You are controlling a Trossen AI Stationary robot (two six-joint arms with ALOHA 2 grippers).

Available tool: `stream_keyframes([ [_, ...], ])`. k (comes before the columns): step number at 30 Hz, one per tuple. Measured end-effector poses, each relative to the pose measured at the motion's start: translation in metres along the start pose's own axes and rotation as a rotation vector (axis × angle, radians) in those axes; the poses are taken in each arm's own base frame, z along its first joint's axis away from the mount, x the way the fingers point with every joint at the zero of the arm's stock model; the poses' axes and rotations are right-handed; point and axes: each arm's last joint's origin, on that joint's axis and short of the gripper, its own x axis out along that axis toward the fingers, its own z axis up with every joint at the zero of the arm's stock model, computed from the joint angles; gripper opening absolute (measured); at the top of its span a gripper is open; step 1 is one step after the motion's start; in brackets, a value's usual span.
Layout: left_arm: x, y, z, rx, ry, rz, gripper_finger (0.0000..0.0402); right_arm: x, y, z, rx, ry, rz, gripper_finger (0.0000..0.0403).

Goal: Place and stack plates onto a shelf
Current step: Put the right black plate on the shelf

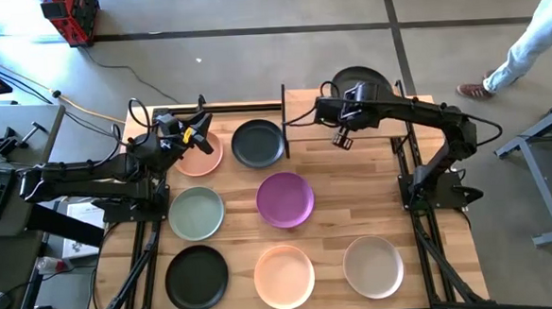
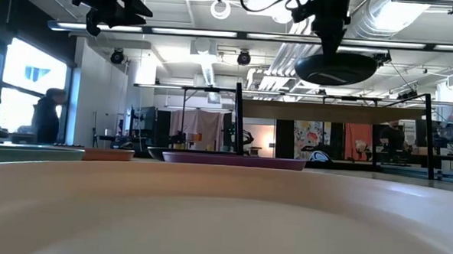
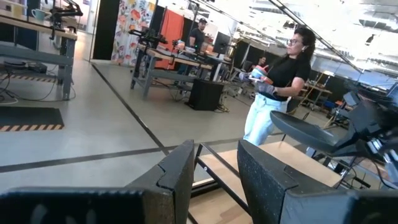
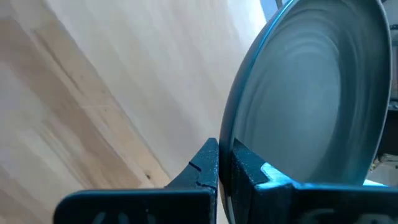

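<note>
Nearest the low camera, a peach-pink plate fills the foreground; from above it sits at the table's near middle. Beneath everything, the wooden table carries six more plates: beige and black alongside the peach-pink one, purple and sage green in the middle row, then a dark plate and a second peach-pink plate at the far side. The shelf stands at the far right.

My right gripper is clamped on the rim of the last dark plate, holding it up in the air above the shelf. My left gripper hovers over the far peach-pink plate, its fingers parted and holding nothing.
</note>
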Motion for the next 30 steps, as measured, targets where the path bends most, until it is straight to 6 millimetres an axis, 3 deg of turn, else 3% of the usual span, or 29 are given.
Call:
stream_keyframes([
  [12,0.0,0.0,0.0,0.002,0.001,0.001,0.0113,0.003,-0.015,-0.006,0.051,0.001,0.055,0.0],
  [21,0.0,0.0,0.0,-0.007,-0.001,0.008,0.0113,0.02,-0.008,-0.055,0.062,-0.111,0.099,0.0],
  [30,0.0,0.0,0.0,-0.007,-0.003,0.014,0.0113,0.03,-0.004,-0.078,0.038,-0.15,0.157,0.0],
])
